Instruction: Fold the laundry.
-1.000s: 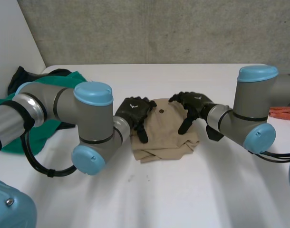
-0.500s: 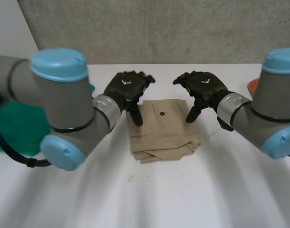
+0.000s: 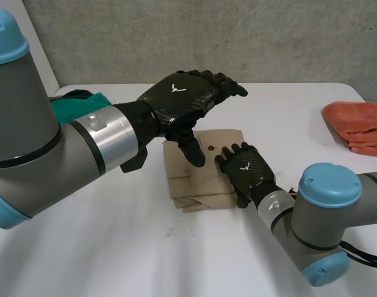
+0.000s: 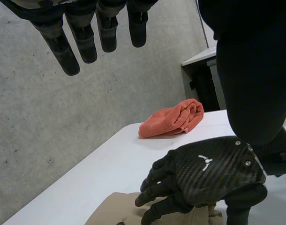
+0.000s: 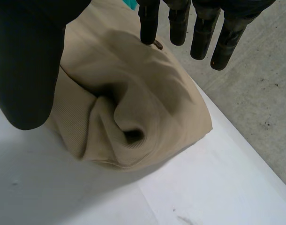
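Note:
A folded tan garment (image 3: pixel 187 183) with a dark button lies in the middle of the white table (image 3: pixel 145 253). My left hand (image 3: pixel 182 102) hangs in the air above the garment's far left part, open, with straight fingers and nothing in it. My right hand (image 3: pixel 245 170) is over the garment's right side, also open. In the right wrist view its fingers (image 5: pixel 204 33) spread above the tan garment (image 5: pixel 133 103), whose rolled fold faces the palm. In the left wrist view the left hand (image 4: pixel 82 40) is held high over my right hand (image 4: pixel 208 173) and the garment's edge (image 4: pixel 110 213).
An orange cloth (image 3: pixel 356 125) lies bunched at the table's right edge, also seen as the orange cloth (image 4: pixel 173 119) beyond my right hand. A green cloth (image 3: pixel 74 105) with something dark lies at the far left, behind the left arm. A concrete wall backs the table.
The left hand has lifted off the garment and come up high. The right hand has swung round to the garment's near right side. The garment stays folded in place.

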